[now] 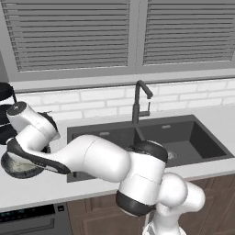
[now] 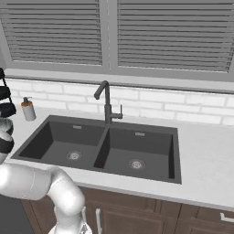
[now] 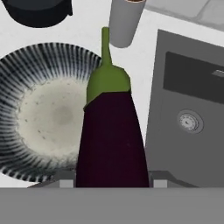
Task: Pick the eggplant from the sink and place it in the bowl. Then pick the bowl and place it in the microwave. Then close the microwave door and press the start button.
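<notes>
The eggplant (image 3: 111, 135) is pinched in the claw (image 3: 111, 183), whose tips sit at either side of its dark body at the bottom of the hand view. Its long axis runs along the claw's line of sight, the green cap and thin stem pointing away from the hand, toward the grey soap bottle (image 3: 124, 22). In that view it hangs over the right rim of the bowl (image 3: 39, 109), which sits on the white desk (image 3: 87, 26) just left of the sink (image 3: 188, 118); a strip of bare desk lies between the bowl's rim and the sink's edge. The bowl's pale inside is open beneath. A black round rack (image 3: 37, 11) stands near the bowl's far side, with the bottle just beside it, so the room there is tight. The left base view shows the arm reaching out over the desk's left end, its wrist covering much of the bowl (image 1: 18, 166), with the rack (image 1: 5, 98) behind it and the faucet (image 1: 137, 103) well apart to the right. The right base view shows both sink basins (image 2: 103, 146) bare, the bottle (image 2: 28, 109) at the back left corner, and wide free desk (image 2: 205, 155) on the right.
</notes>
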